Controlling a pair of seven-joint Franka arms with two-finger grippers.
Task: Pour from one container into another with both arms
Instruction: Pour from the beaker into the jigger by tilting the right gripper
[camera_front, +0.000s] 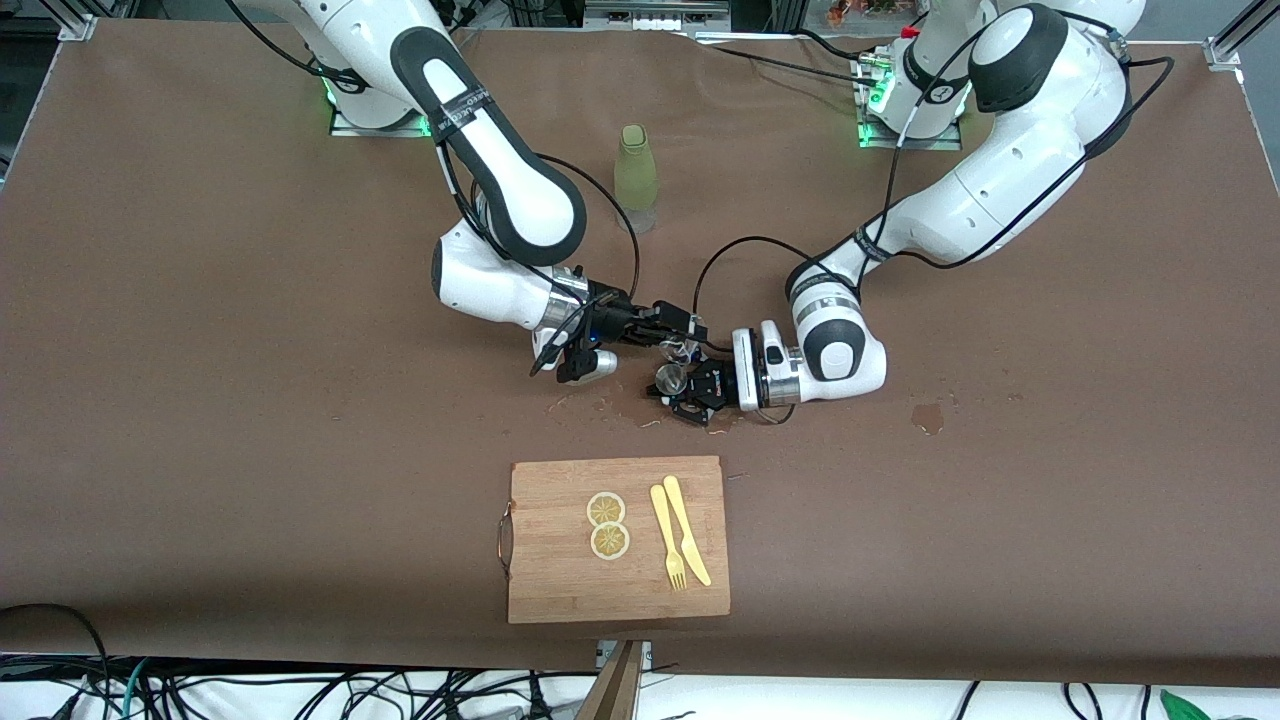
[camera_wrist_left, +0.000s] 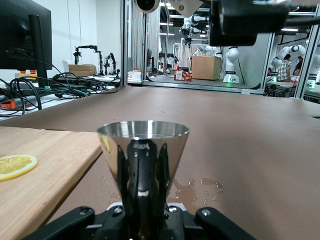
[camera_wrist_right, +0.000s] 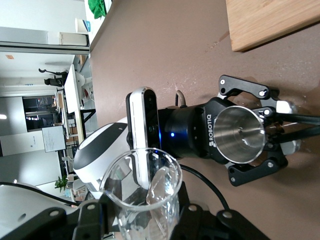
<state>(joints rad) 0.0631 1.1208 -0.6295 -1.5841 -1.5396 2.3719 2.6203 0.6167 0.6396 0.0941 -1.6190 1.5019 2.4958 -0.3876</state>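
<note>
Front view shows a wooden cutting board (camera_front: 618, 540) nearest the camera, carrying two lemon slices (camera_front: 607, 525) and a yellow fork (camera_front: 667, 536) and knife (camera_front: 687, 529). Farther up, mid-table, the left gripper (camera_front: 692, 397) has its fingers closed around a shiny metal cup (camera_wrist_left: 143, 150), held upright just above the wet brown tabletop (camera_front: 250, 350). Right beside it, the right gripper (camera_front: 680, 335) clamps a clear glass (camera_wrist_right: 145, 187), tipped toward the cup's mouth. Farthest off, a pale green bottle (camera_front: 635, 170) stands between the two arm bases.
</note>
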